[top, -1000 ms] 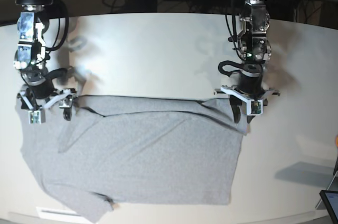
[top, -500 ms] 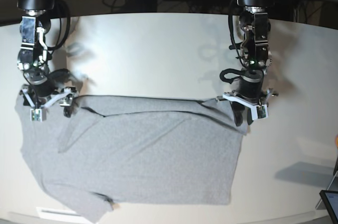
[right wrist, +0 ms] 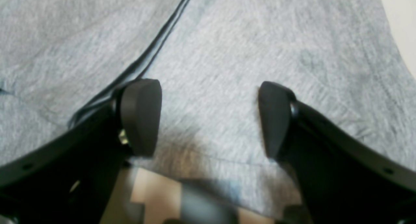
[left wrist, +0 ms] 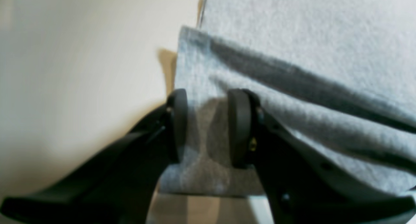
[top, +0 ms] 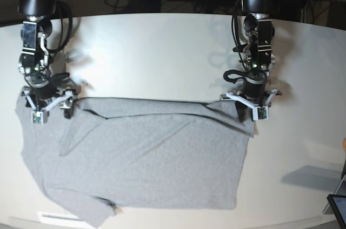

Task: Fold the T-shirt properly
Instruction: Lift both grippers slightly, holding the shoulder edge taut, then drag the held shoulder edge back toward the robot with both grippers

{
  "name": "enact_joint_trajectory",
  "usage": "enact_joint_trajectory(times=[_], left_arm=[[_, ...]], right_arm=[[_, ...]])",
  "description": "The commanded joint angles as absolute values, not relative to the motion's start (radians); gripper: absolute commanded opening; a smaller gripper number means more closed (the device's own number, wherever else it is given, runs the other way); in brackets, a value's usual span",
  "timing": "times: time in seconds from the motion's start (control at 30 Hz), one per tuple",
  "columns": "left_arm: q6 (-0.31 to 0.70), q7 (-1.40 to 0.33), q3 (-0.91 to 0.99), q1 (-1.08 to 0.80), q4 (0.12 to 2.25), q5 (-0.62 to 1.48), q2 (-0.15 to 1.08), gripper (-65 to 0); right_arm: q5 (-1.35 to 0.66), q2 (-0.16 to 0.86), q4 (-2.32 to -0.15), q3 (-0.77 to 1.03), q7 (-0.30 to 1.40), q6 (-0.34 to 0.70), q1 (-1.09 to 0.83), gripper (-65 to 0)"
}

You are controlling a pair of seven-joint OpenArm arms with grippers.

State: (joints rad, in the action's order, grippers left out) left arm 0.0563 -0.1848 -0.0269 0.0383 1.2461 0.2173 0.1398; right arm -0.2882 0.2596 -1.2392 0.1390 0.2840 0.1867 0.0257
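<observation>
T-shirt [top: 146,153]: heather-grey, spread on the white table [top: 162,51]. Far corner lies between the parted pads of the left gripper [left wrist: 207,128]. Right gripper [right wrist: 208,118] is parted over cloth, nothing held. Both grips are best matched before lifting, so the fold runs straight.

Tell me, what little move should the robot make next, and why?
Probably close both grippers on the T-shirt. Their jaws stand apart over the cloth near the far edge, gripping nothing. With both corners held, it could lift that edge to fold.
</observation>
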Motion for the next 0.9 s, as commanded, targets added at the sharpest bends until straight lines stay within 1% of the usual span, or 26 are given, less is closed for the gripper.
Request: enact_joint_trajectory(times=[0.0,0.17,0.23,0.33,0.5,0.73,0.87], left_arm=[[0.054,-0.163,-0.027,0.042,1.259,0.222,0.148,-43.3],[0.054,-0.163,-0.027,0.012,1.262,0.216,0.150,-43.3],[0.056,-0.163,-0.028,-0.002,1.267,0.216,0.170,-43.3],[0.087,-0.163,-0.051,-0.028,1.268,0.216,0.189,-43.3],[0.094,-0.163,-0.051,-0.076,1.273,0.216,0.200,-43.3],[0.094,-0.163,-0.048,-0.170,1.376,0.216,0.228,-43.3],[0.094,-0.163,-0.048,-0.226,1.426,0.217,0.257,-43.3]], right_arm=[[-0.292,0.271,-1.237,0.140,0.282,0.186,0.039,-20.0],[-0.292,0.272,-1.233,0.140,0.283,0.186,0.016,-20.0],[-0.291,0.272,-1.239,0.142,0.283,0.186,-0.002,-20.0],[-0.291,0.272,-1.239,0.140,0.283,0.186,-0.027,-20.0],[-0.291,0.272,-1.247,0.140,0.283,0.186,-0.059,-20.0],[-0.291,0.272,-1.345,0.142,0.285,0.180,-0.134,-20.0],[-0.291,0.272,-1.399,0.147,0.341,0.180,-0.165,-20.0]])
